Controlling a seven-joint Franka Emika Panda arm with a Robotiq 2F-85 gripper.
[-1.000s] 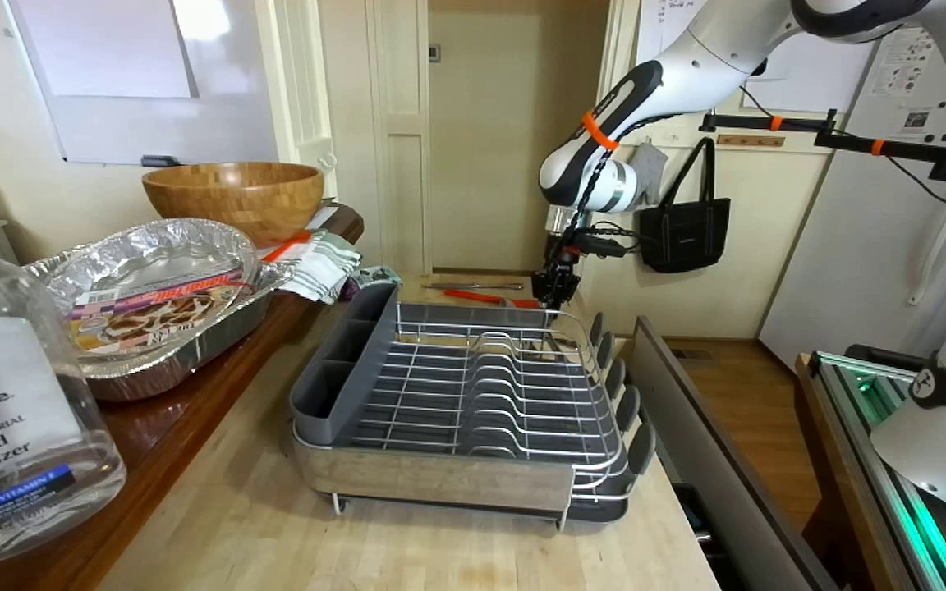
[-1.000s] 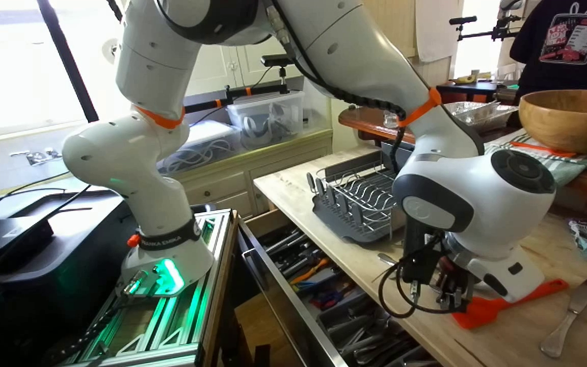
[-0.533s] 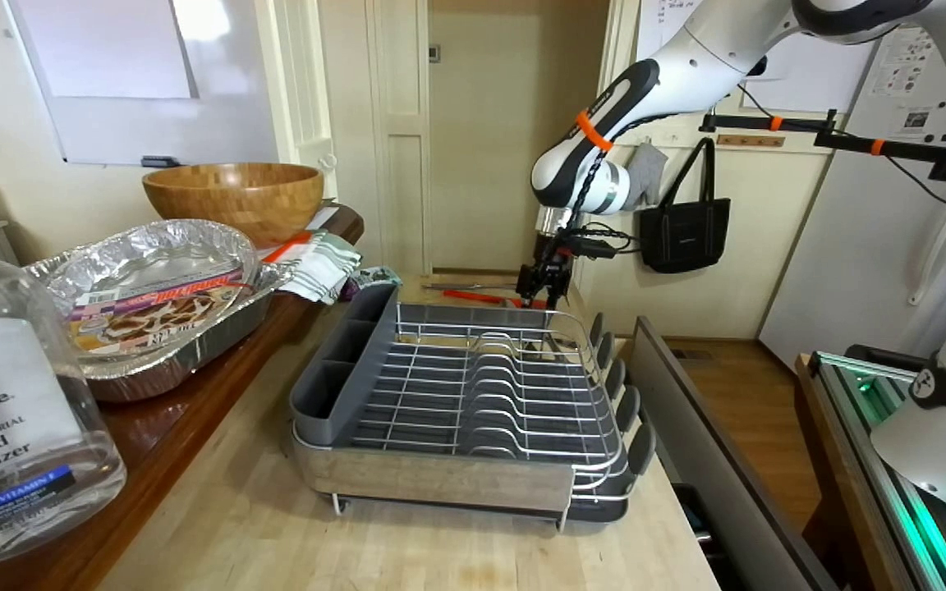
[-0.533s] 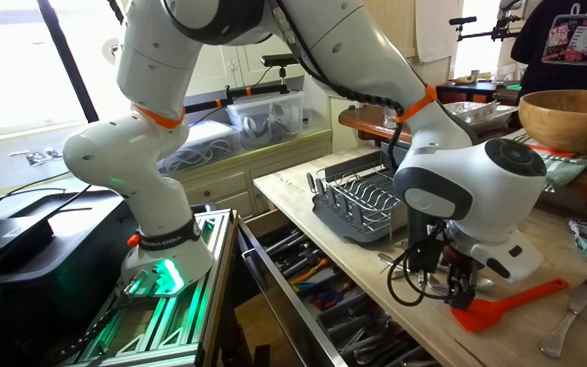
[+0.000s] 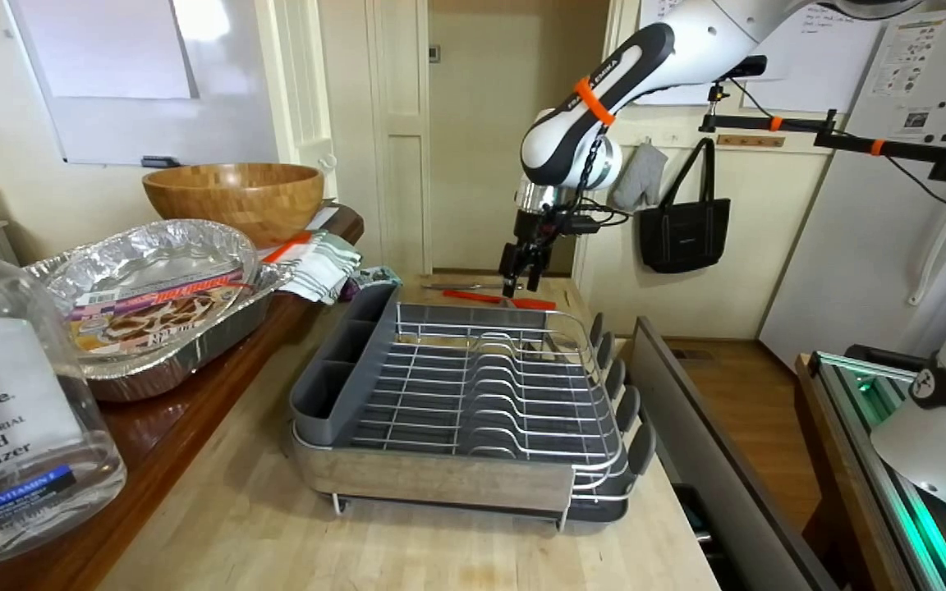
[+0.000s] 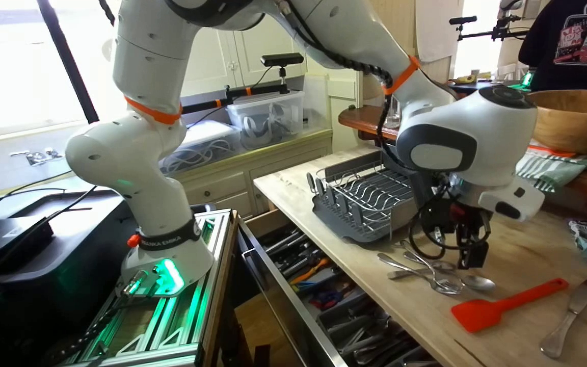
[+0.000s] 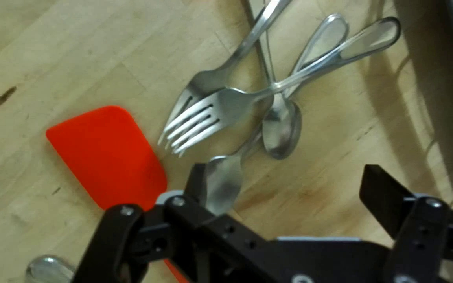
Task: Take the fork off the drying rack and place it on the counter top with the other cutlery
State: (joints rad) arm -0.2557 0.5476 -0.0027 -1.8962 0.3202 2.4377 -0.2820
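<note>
Forks on bench, end effector above

End effector: The fingers are set wide apart, with nothing held between them. In an exterior view the assembly hangs over the bench, tips pointing down, past the far end of the drying rack.

Fork position: Two forks lie on the bench, grouped with two spoons. The tines of the upper fork overlap those of the lower fork, and its neck crosses over both spoons. Which fork the task means cannot be determined.

Adjacent items: A red spatula lies flat just beside the tine tips, apart from them; in the wrist view the end effector covers part of its handle. A knife lies near the spatula, also apart.

Drying rack: The unit stands upright on the bench near the forks, its silver wire frame set over a dark grey tray. A grey holder with compartments runs along one side.

Surroundings: In both exterior views a drawer is pulled out along the bench edge. A foil tray and a hand sanitizer bottle stand on a red-brown ledge beside the bench.
</note>
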